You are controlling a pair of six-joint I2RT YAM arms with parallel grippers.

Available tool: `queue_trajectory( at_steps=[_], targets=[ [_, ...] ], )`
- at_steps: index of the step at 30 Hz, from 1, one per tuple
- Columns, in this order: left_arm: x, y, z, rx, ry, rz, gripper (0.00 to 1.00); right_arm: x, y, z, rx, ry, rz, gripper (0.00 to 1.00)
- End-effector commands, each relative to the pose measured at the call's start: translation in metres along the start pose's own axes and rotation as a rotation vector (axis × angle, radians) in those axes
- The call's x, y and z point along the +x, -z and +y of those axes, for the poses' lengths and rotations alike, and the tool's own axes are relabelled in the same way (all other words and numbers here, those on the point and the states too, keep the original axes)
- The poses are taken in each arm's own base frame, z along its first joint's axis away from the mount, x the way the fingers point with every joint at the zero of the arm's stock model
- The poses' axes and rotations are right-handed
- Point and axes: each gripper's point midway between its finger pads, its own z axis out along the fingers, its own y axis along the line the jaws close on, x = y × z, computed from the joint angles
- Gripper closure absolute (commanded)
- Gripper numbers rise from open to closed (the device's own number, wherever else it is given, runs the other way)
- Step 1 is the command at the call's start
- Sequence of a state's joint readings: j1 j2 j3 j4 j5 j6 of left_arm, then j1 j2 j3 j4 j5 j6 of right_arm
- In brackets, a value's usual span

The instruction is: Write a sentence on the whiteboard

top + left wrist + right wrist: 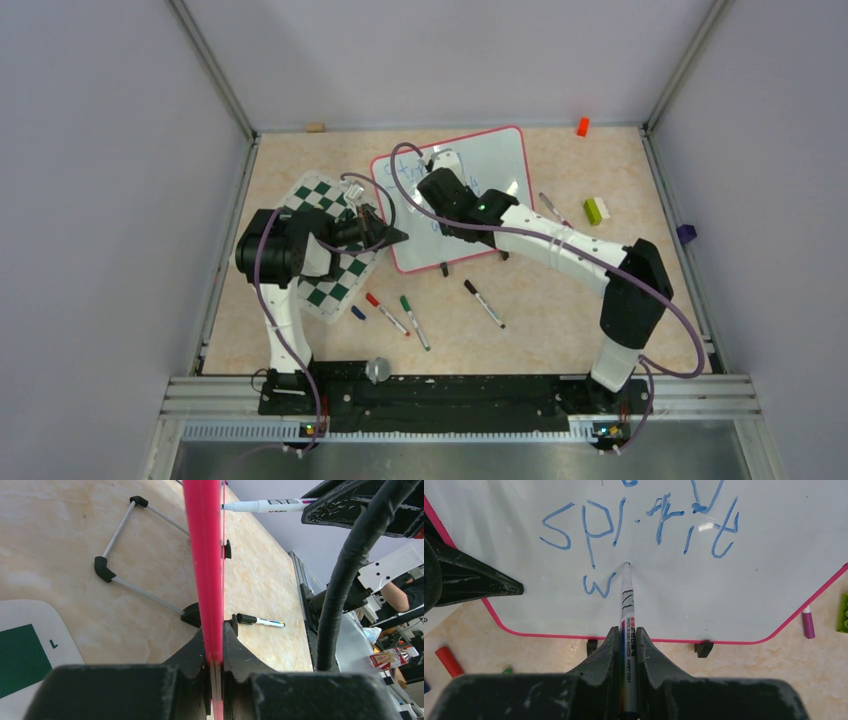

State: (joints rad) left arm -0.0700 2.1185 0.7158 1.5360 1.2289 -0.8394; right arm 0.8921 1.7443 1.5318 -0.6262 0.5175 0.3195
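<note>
One green-and-white checkered chessboard mat (325, 255) is lying just left of the left gripper (215, 647). Its two black fingers are pinching tight on the thin red-pink frame of the single large glossy white rectangular whiteboard (734, 585). In the left wrist view the frame is running edge-on straight out from between those fingers, and in the top view the board is spreading away to their right. One blue handwritten sentence (664, 514) is showing on the board ahead of the right fingers: the word "spirit", with a lone "w" beneath it and the bottoms of more letters above. The right gripper (626, 635) is clamping its two black fingers narrowly around one white-barrelled marker pen (626, 597). The pen is pointing straight out from the fingers with its tip touching the board just right of the "w". Four loose markers are lying on the table. The red-capped marker (385, 312), green-capped marker (413, 320) and black-capped marker (483, 303) are lying nearer the arm bases than either pair of fingers. The purple-capped marker (808, 622) is lying right of the right fingers, just off the board's edge. One loose blue cap (358, 312) is sitting beside the red-capped one. Three small blocks are sitting well right of the right fingers: a green-and-white block (597, 210), an orange block (582, 126) and a purple block (686, 233).
</note>
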Motion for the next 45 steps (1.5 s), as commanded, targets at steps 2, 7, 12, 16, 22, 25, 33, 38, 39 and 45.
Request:
queue_trajectory(
  at_steps=[2,7,12,16,22,25,33,38,39,45],
  targets=[
    [-0.027,0.008,0.011,-0.061,-0.153,-0.103,1.00,-0.016,-0.002,-0.004,0.031,-0.054,-0.046,1.00],
    [-0.027,0.008,0.011,-0.061,-0.153,-0.103,1.00,-0.014,-0.002,-0.001,0.011,-0.052,-0.039,1.00],
    [-0.027,0.008,0.011,-0.061,-0.153,-0.103,1.00,-0.014,-0.003,-0.007,0.046,-0.051,-0.045,1.00],
    [-0.027,0.008,0.011,-0.061,-0.153,-0.103,1.00,-0.013,-0.005,-0.009,0.063,-0.051,-0.042,1.00],
    [-0.027,0.008,0.011,-0.061,-0.153,-0.103,1.00,-0.012,-0.005,-0.008,0.062,-0.050,-0.038,1.00],
    [-0.027,0.008,0.011,-0.061,-0.153,-0.103,1.00,-0.012,-0.004,0.002,0.002,-0.052,-0.034,1.00],
    [-0.027,0.008,0.011,-0.061,-0.153,-0.103,1.00,-0.013,-0.005,-0.004,0.032,-0.052,-0.045,1.00],
    [-0.027,0.008,0.011,-0.061,-0.153,-0.103,1.00,-0.016,-0.002,-0.010,0.060,-0.054,-0.045,1.00],
    [-0.027,0.008,0.011,-0.061,-0.153,-0.103,1.00,-0.017,0.000,-0.010,0.052,-0.061,-0.047,1.00],
    [-0.027,0.008,0.011,-0.061,-0.153,-0.103,1.00,-0.022,0.017,-0.014,0.014,-0.084,-0.085,1.00]
  ],
)
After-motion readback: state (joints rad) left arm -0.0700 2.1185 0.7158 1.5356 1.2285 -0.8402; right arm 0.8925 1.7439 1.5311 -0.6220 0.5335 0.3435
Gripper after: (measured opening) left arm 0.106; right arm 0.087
